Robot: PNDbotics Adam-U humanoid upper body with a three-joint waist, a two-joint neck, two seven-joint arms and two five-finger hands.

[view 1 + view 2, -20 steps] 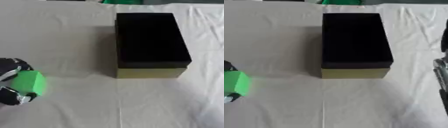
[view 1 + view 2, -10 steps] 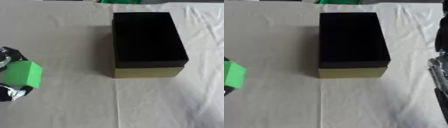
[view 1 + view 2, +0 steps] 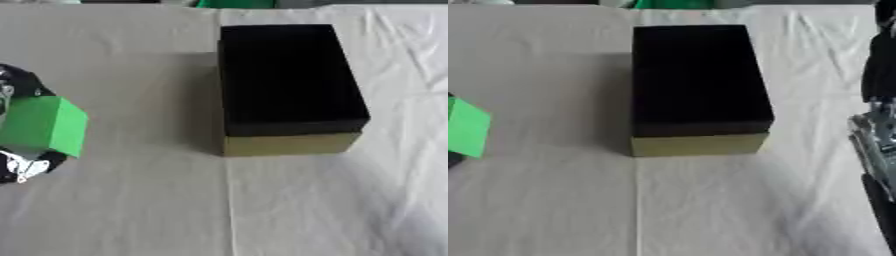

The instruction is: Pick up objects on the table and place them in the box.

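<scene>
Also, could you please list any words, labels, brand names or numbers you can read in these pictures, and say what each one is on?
None: no readable text shows in either view.
Green block held in the left hand: plain faces, no print.
Black-lined box with olive-yellow outer wall: no label or mark.
White cloth covering the table: plain, only creases.
Green thing at the far edge: cut off, nothing legible.
Right arm at the right edge: no marking readable.

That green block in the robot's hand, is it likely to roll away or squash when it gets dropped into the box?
The green block has flat faces and sharp corners, so it will probably land and stay put rather than roll. Its edges look straight in the left hand, suggesting it is fairly stiff. It may be light, though that cannot be seen.
</scene>
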